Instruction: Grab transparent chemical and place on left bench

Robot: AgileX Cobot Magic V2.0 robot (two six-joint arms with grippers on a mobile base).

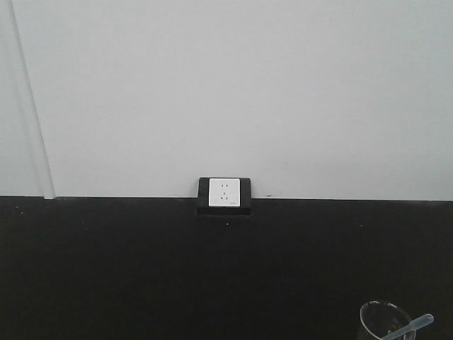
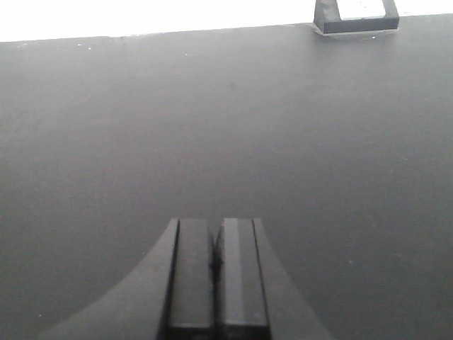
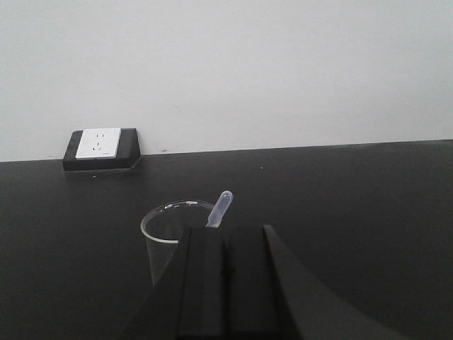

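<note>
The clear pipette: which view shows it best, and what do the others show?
The right wrist view: the pipette leans in the beaker. The front view catches it at the bottom-right corner; the left wrist view misses it.

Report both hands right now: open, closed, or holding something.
Left hand: closed, holding nothing.
Right hand: closed, holding nothing; the clear pipette stands in the beaker beyond it.
</note>
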